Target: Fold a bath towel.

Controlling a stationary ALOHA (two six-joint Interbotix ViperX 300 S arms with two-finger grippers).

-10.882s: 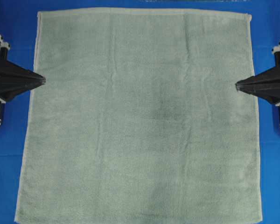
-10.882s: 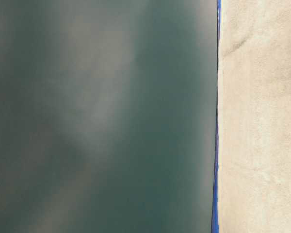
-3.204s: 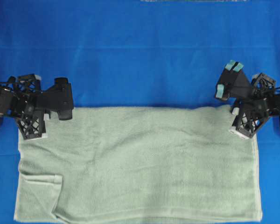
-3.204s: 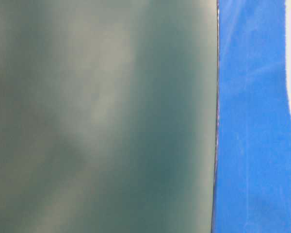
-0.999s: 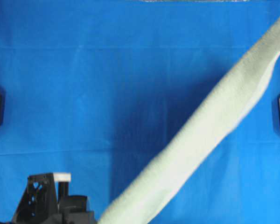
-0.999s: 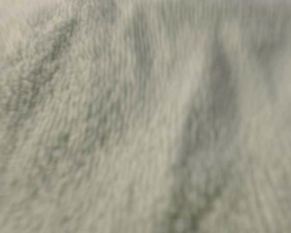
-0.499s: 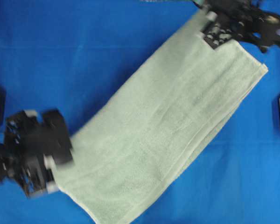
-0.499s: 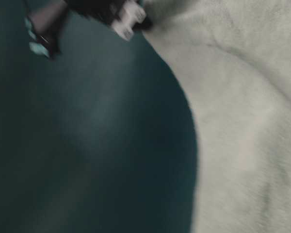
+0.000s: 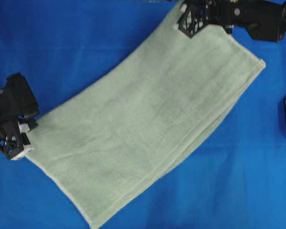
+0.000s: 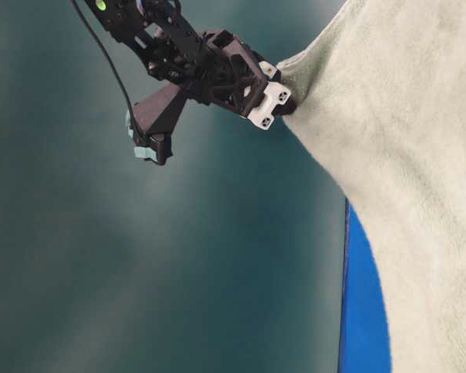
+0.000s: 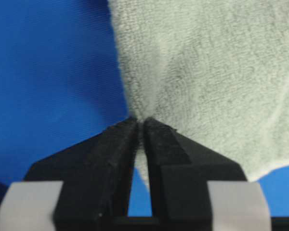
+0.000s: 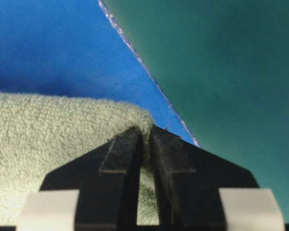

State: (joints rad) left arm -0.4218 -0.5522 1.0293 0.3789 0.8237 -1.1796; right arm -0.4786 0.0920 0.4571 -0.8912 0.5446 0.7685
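The left gripper (image 9: 27, 125), down at eight o'clock, has its jaws pinched tight on one end of the bath towel (image 9: 152, 124), a soft, limp, fairly weighty terry strip lying slantwise across the blue surface (image 9: 76, 43). Up at one o'clock the right gripper (image 9: 185, 19) nips the far end; corners and hemmed edges look the best holds, since anything unheld will probably sag.

My bath towel (image 9: 148, 124): sage-green terry, folded double, stretched diagonal btwn my fingers, top-right to lower-left, edges slightly offset.
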